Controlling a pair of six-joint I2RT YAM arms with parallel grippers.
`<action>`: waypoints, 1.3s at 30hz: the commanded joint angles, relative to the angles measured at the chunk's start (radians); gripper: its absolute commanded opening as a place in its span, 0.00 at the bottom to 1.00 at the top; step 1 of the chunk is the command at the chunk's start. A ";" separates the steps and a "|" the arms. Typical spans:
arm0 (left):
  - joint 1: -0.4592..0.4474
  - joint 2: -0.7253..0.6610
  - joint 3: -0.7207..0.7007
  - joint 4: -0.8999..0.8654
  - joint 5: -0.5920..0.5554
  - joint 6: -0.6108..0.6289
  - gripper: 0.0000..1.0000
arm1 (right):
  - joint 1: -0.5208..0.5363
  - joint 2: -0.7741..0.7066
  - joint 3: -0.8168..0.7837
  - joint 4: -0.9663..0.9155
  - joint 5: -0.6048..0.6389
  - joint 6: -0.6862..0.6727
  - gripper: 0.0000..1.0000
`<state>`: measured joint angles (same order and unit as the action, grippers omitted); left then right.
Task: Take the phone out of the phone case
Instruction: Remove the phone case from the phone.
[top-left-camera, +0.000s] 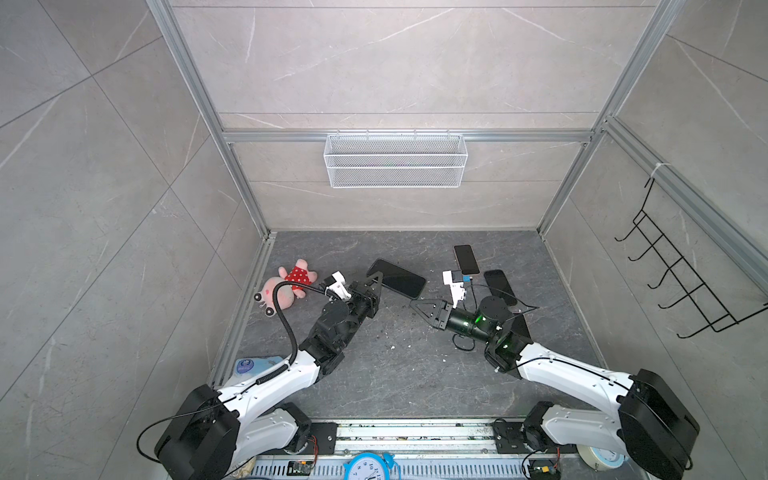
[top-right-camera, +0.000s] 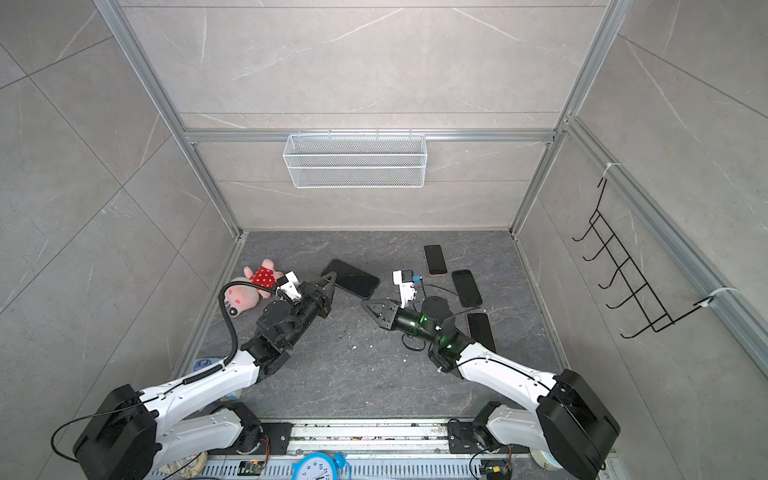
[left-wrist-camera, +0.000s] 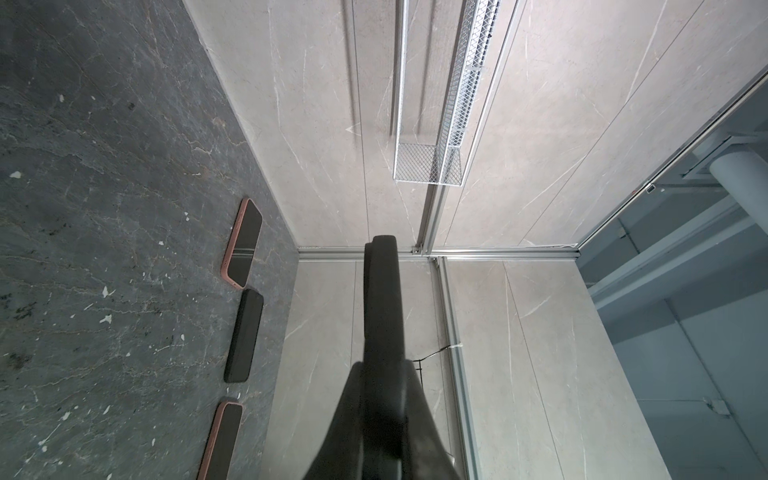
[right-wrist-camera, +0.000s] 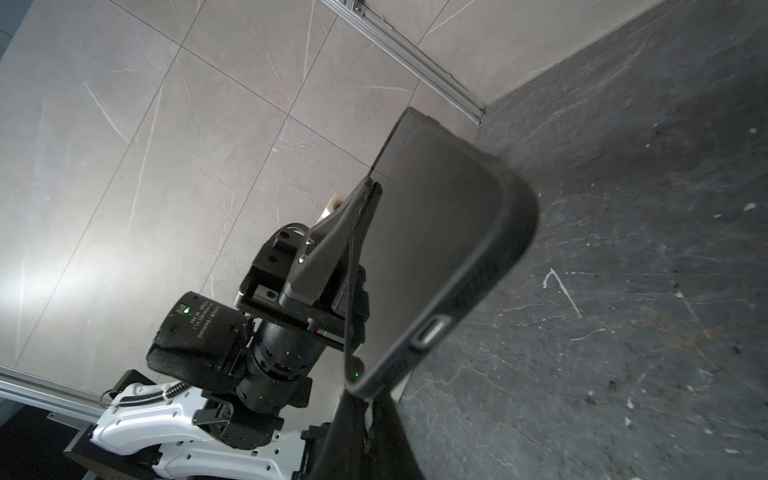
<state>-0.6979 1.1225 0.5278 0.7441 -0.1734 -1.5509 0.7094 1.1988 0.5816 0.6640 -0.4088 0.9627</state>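
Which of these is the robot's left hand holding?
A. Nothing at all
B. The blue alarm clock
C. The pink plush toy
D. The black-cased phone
D: in a top view, the left hand is shut on one end of the black-cased phone, and the right wrist view shows the same grip.

toy (top-left-camera: 297, 275) left, cased phone (top-left-camera: 401, 279) centre (phones (top-right-camera: 466, 287) right)
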 joint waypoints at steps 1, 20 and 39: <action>-0.008 -0.053 0.041 0.057 0.039 0.022 0.00 | -0.005 -0.037 0.039 -0.132 0.070 -0.138 0.00; -0.020 -0.024 -0.001 0.199 -0.028 0.068 0.00 | -0.008 0.030 -0.067 0.317 -0.031 0.152 0.52; -0.057 0.037 -0.012 0.316 -0.102 0.089 0.00 | 0.002 0.118 -0.083 0.464 0.008 0.280 0.35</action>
<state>-0.7517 1.1751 0.5060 0.9218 -0.2516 -1.4860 0.7067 1.3075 0.5018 1.0756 -0.4183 1.2316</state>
